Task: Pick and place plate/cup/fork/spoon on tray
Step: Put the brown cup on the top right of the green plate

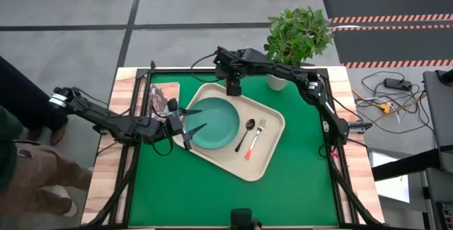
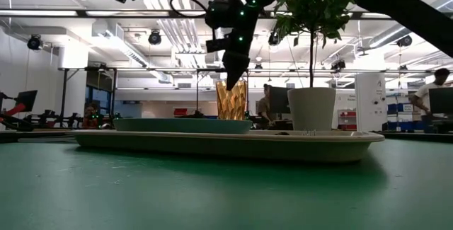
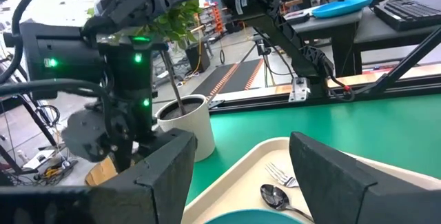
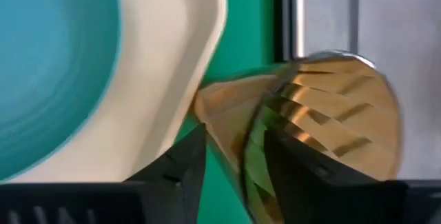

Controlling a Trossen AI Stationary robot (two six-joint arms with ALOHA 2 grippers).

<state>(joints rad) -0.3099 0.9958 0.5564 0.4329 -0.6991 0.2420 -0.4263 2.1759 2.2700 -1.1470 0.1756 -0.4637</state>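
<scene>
The cream tray [image 1: 265,163] lies mid-table. On it are the teal plate [image 1: 219,122], the dark spoon [image 1: 246,132] and the red-handled fork [image 1: 256,138]. My right gripper [image 1: 232,87] is at the tray's far edge, closing on the amber cup [image 2: 231,101], which is just beyond that edge over the green mat [image 4: 241,65]. The plate hides the cup's base in the low view. My left gripper [image 1: 190,121] is open and empty over the plate's left rim; its fingers [image 3: 331,176] frame the spoon and fork. My right gripper is about to grip the cup by its wall near the rim [image 4: 248,162], coming from above with fingers pointing down. One finger [image 4: 182,165] is outside the wall; the other [image 4: 303,165] seems to be inside the cup. Whether the cup's base is on the mat, I cannot tell.
A plant in a white pot [image 1: 277,81] stands just right of the cup at the table's far edge. A picture-covered book [image 1: 161,97] lies left of the tray. A person [image 1: 21,138] is beside the table's left side. Green mat is bare at the near side.
</scene>
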